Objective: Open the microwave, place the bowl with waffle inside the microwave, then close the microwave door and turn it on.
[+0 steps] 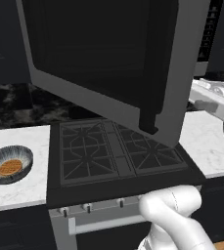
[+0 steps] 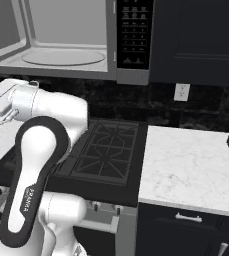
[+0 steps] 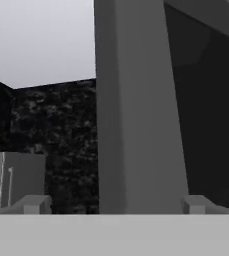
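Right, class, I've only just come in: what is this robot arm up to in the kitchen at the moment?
The robot is partway through a microwave job. The microwave door is swung open over the stove, showing the microwave interior and turntable. The hand is open and holds nothing, with the door's edge standing between its fingertips. The bowl with the waffle sits on the counter left of the stove, not yet picked up.
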